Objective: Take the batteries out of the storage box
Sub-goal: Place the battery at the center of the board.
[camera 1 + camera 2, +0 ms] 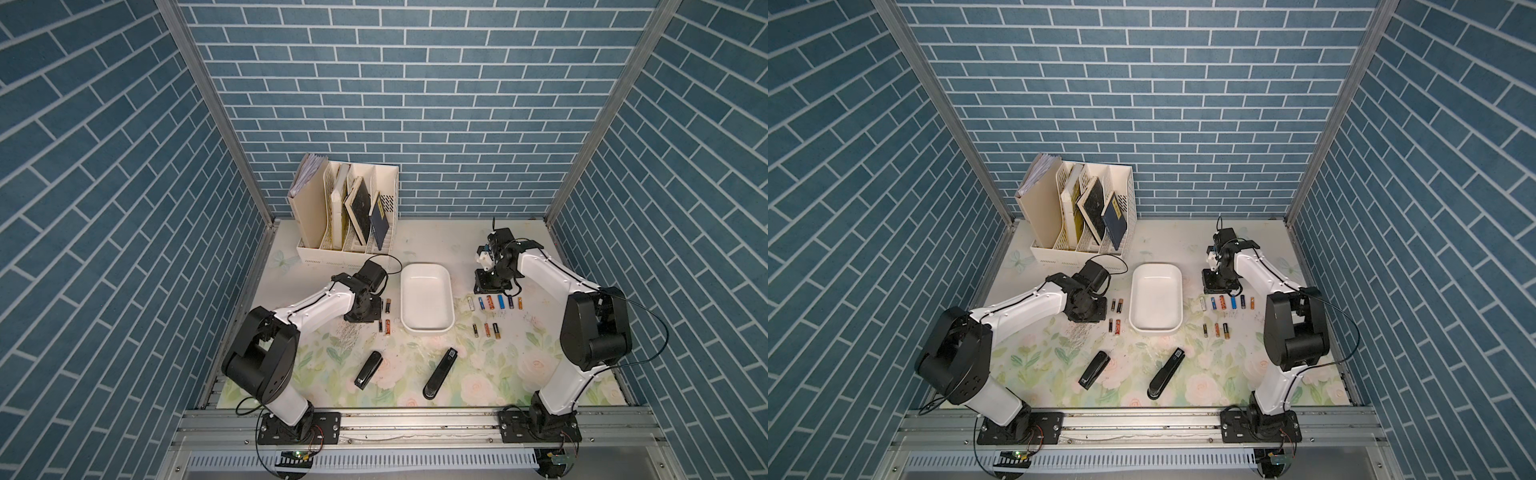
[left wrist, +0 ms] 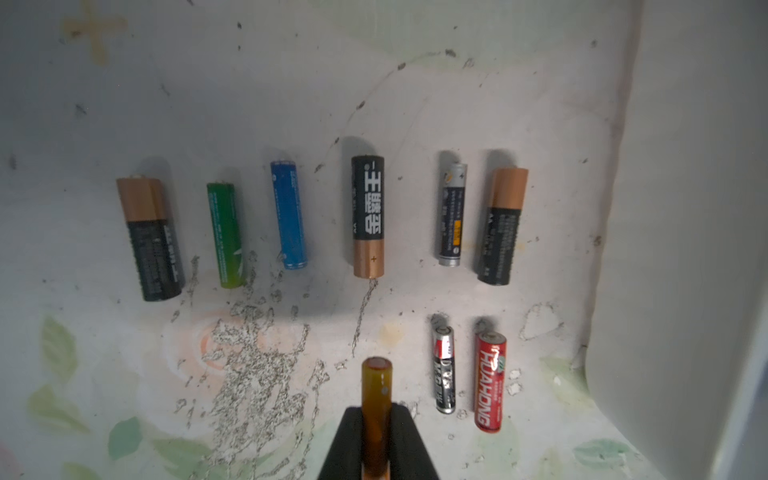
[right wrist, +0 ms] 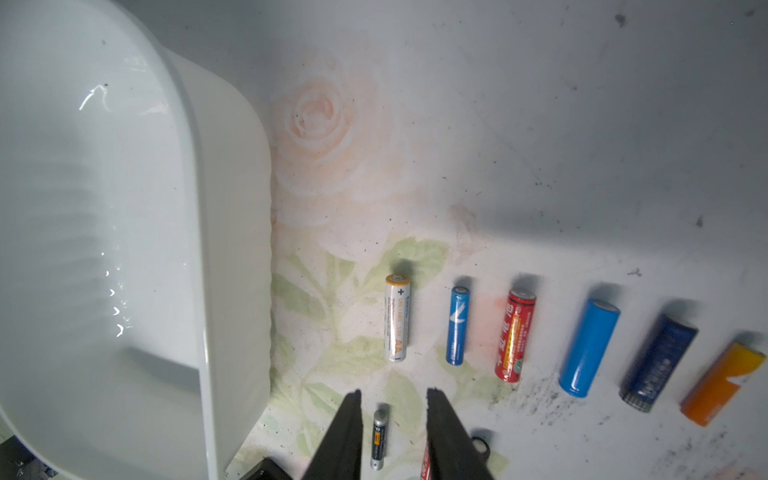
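The white storage box (image 1: 427, 328) (image 1: 1156, 328) stands mid-table with nothing showing inside it. Batteries lie on the mat on both sides of it: two rows to its right (image 1: 500, 302) (image 3: 457, 326), and more to its left (image 1: 388, 327) (image 2: 368, 216). My left gripper (image 2: 376, 415) is shut on an amber battery (image 2: 376, 382) and is raised over the left group. My right gripper (image 3: 392, 395) stands open above the mat beside the box wall (image 3: 232, 249). A small grey-black battery (image 3: 378, 440) lies untouched on the mat under the gap between its fingers.
A cream file organizer with books (image 1: 347, 216) stands at the back left. Two black staplers (image 1: 368, 370) (image 1: 440, 373) lie on the mat in front of the box. Blue brick-pattern walls close in three sides.
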{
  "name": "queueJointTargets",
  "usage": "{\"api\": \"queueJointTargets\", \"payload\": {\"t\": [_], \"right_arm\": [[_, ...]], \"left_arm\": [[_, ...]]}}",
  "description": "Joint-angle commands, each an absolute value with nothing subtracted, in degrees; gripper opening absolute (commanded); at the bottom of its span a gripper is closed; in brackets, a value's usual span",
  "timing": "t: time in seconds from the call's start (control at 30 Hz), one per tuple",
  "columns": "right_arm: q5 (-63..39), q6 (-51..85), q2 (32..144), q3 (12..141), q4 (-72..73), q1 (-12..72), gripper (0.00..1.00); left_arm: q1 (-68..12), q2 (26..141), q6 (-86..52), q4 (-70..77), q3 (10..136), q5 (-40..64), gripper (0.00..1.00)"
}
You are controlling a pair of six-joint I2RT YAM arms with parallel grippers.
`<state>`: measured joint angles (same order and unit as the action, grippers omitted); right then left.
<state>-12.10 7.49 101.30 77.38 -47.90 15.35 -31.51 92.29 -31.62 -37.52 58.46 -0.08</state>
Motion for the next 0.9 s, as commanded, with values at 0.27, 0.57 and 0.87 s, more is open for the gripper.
{"api": "queueJointTargets", "payload": {"t": [0.27, 0.57, 0.87], "right_arm": [[-12.2, 5.9, 102.1, 77.1, -48.3, 15.2, 0.30], [-11.8, 5.9, 102.0, 77.0, -48.7, 15.2, 0.30], [-11.9, 6.2, 102.2, 77.1, -48.6, 15.1, 0.30]], "left_arm": [[-31.4, 96.9, -34.5, -31.8, 55.8, 1.0, 0.17], [-31.4, 99.2, -34.5, -30.1, 54.9, 2.4, 0.17], [-31.3, 98.1, -34.6, -30.3, 53.7, 2.6, 0.22]]}}
